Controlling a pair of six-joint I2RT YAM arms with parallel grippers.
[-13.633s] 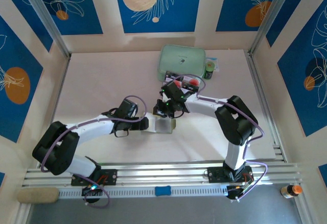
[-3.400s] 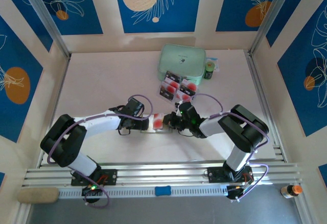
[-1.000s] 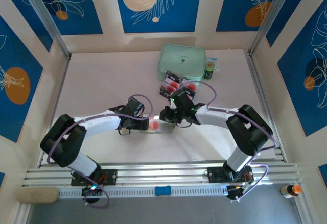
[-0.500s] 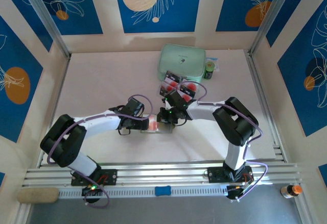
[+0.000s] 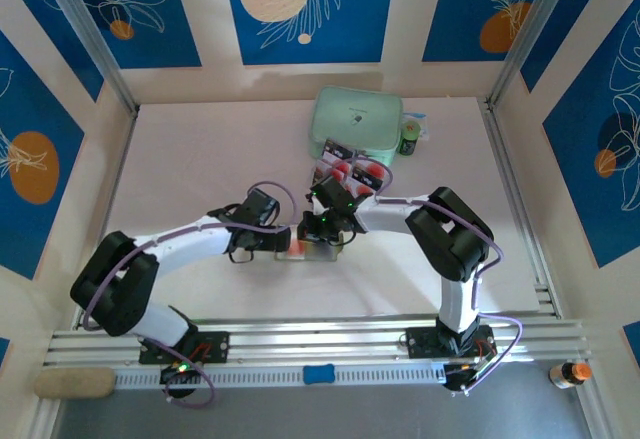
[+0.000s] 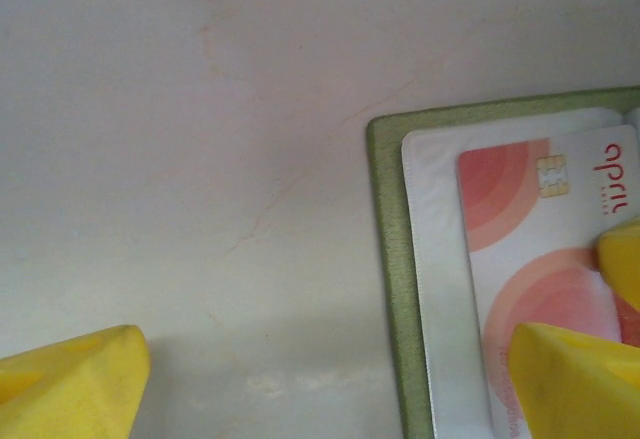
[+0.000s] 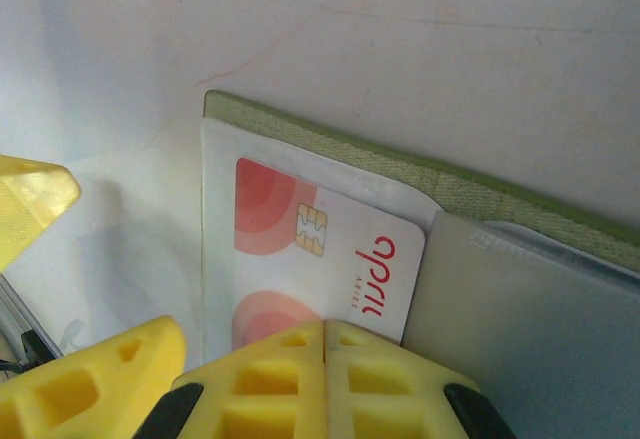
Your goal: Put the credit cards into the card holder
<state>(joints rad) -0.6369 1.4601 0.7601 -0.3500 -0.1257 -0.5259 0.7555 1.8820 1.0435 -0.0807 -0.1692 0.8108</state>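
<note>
Partly cropped: credit card [image 7: 300, 259], card holder [image 7: 400, 171].

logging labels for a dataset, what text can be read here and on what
"april": red letters on the pale card with red circles, lying on the open olive-green folding card holder.
Small line under it: too small to read.
Mark on the mint-green zip case: too small to read.
</note>
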